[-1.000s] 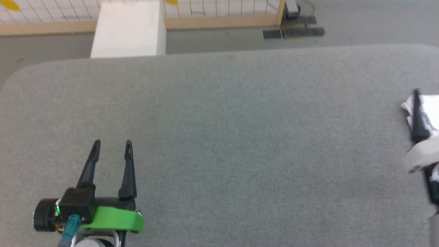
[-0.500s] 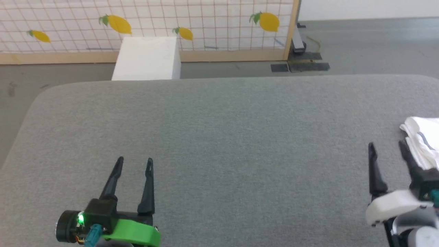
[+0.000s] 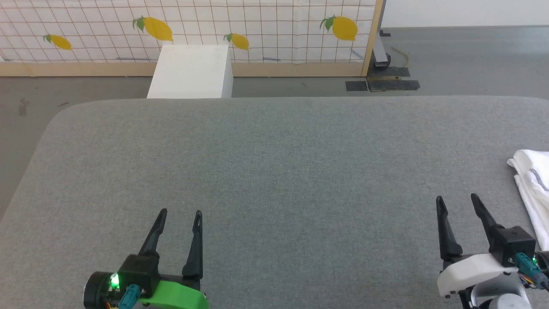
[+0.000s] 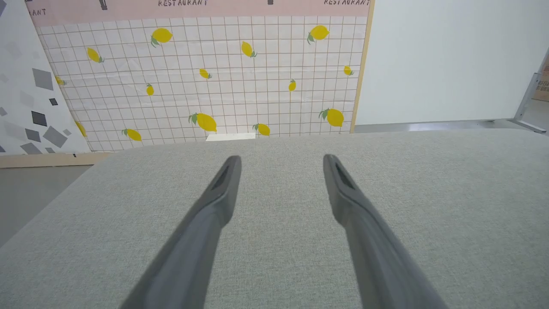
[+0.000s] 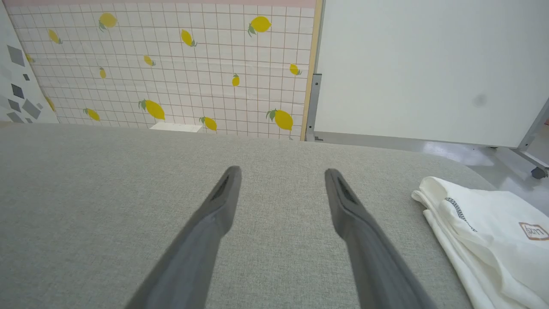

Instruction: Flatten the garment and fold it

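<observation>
The garment (image 3: 534, 189) is a white folded shirt with dark zigzag stitching, lying at the right edge of the grey table (image 3: 279, 163); the right wrist view shows the garment (image 5: 493, 231) in neat layers with a small label. My right gripper (image 3: 456, 199) stands open just left of it, apart from the fabric, nothing between its fingers (image 5: 343, 201). At the lower left my left gripper (image 3: 180, 212) is open too, over bare table, its fingers (image 4: 223, 189) empty.
A white rigid box (image 3: 191, 72) stands on the floor behind the table's far edge. A lemon-patterned tiled partition (image 3: 193, 30) with a wooden frame runs along the back. Grey floor (image 3: 463, 60) lies beyond the table at the right.
The camera has tilted up and shifted, bringing the partition into view. My right gripper has drawn back left from the garment, where one finger lay over the fabric, and now stands clear of it.
</observation>
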Robot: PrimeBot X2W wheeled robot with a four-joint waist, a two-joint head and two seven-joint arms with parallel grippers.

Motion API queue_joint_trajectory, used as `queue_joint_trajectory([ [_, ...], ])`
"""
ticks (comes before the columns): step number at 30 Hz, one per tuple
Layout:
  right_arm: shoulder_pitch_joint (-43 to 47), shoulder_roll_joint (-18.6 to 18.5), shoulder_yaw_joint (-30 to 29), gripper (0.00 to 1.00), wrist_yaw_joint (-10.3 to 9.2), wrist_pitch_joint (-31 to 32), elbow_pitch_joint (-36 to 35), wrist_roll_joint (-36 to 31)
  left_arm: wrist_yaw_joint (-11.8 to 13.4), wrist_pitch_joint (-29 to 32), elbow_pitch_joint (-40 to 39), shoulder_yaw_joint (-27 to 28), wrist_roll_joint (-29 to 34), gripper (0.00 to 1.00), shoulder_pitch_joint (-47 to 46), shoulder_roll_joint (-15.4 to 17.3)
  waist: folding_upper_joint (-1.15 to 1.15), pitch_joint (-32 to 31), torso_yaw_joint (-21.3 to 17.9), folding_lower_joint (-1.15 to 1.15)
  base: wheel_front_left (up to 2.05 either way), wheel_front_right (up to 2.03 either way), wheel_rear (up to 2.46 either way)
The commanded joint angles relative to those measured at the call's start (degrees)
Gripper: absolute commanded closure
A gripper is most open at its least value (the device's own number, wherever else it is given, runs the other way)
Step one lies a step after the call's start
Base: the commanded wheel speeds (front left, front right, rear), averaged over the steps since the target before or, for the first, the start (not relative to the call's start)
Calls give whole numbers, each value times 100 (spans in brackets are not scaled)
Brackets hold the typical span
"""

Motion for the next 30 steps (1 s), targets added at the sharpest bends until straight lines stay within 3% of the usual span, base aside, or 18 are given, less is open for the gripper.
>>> queue_joint_trajectory([
  [1, -113, 5, 4, 0, -10, -59, 14, 3, -14, -28, -4, 26, 20, 0, -25, -26, 0, 15, 3, 0, 0, 0, 0],
  [7, -190, 6, -30, 0, -10, -109, 23, -12, -49, -28, -56, 47, 89, 0, -130, -37, 0, 69, 20, 0, 0, 0, 0],
  [8, -102, -1, -27, 100, 0, -54, 13, -9, -13, -1, -55, 38, 28, 100, -49, -24, 0, 70, 19, 0, 0, 0, 0],
  [30, -74, 0, 78, 100, -1, 130, -128, 10, -17, 194, -56, 154, 107, 100, -89, -82, 0, 48, 29, 0, 0, 0, 0],
])
